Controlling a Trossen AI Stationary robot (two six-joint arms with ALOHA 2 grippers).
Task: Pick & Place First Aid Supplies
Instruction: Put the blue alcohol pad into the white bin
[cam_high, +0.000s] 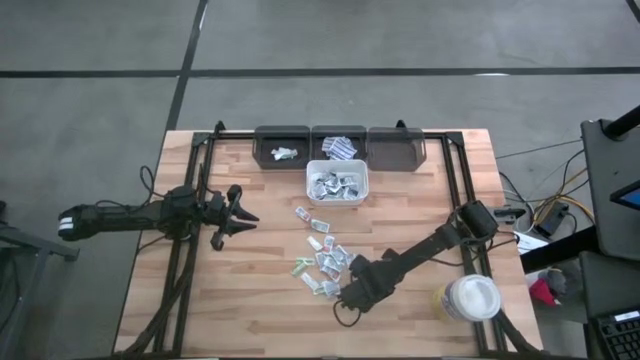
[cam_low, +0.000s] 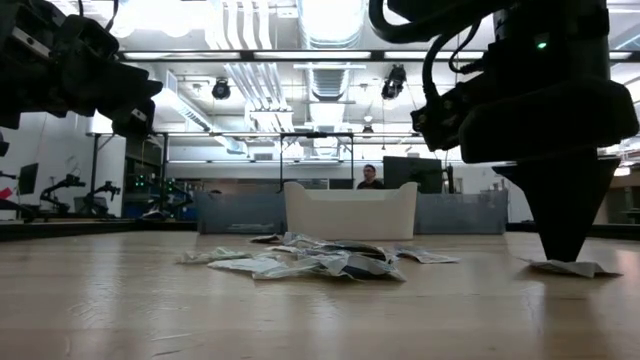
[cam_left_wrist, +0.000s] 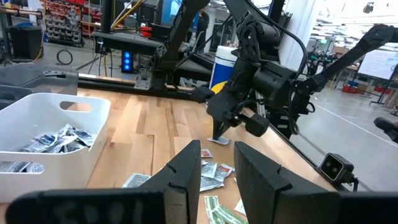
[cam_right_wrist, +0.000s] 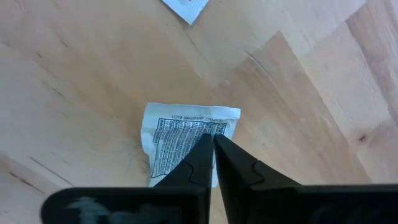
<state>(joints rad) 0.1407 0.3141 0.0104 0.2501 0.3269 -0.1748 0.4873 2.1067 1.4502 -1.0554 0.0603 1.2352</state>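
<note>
I see one white sachet (cam_right_wrist: 186, 144) flat on the worktop (cam_high: 420, 200) at the near edge of a loose scatter of about a dozen sachets (cam_high: 322, 255), its long axis running towards the right gripper (cam_right_wrist: 212, 138), whose fingers are pinched together on its edge. One white bin (cam_high: 337, 183) holds more, before three dark bins (cam_high: 339, 146). The left gripper (cam_high: 243, 216) hovers left, fingers partly open and empty; beyond lies a bright workshop.

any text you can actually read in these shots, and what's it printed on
None can be read.
Sachet under the right gripper: lines of dark print, too blurred to read.
Sachets in the white bin: blue-grey print, too small.
White round tub: blue and yellow label, no legible words.
</note>
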